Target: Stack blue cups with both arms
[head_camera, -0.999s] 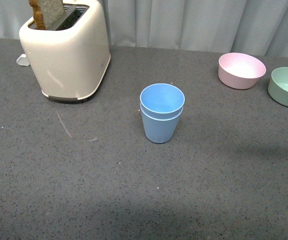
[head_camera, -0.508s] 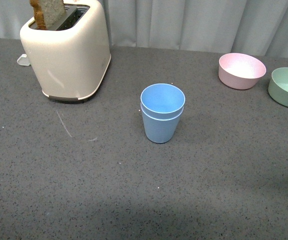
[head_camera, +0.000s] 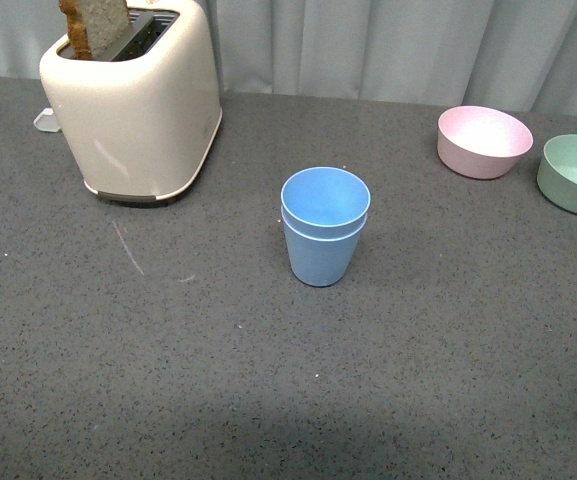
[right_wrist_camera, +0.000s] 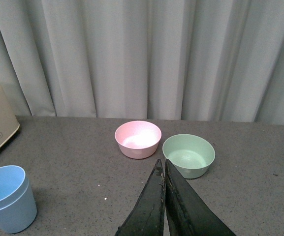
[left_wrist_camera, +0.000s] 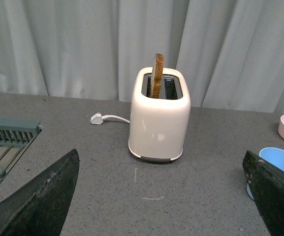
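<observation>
Two light blue cups (head_camera: 324, 232) stand upright in the middle of the grey table, one nested inside the other. No arm shows in the front view. The left wrist view has my left gripper (left_wrist_camera: 161, 189) open, its black fingers (left_wrist_camera: 46, 196) wide apart over bare table, with the blue cups (left_wrist_camera: 282, 162) just past one finger. My right gripper (right_wrist_camera: 163, 163) is shut with nothing between its fingers; in that view the stacked blue cups (right_wrist_camera: 9, 197) stand well off to one side.
A cream toaster (head_camera: 133, 95) with a slice of toast in it stands at the back left, its white plug (left_wrist_camera: 97, 118) lying beside it. A pink bowl (head_camera: 484, 140) and a green bowl (head_camera: 575, 172) sit at the back right. A grey-green rack (left_wrist_camera: 6, 137) shows in the left wrist view.
</observation>
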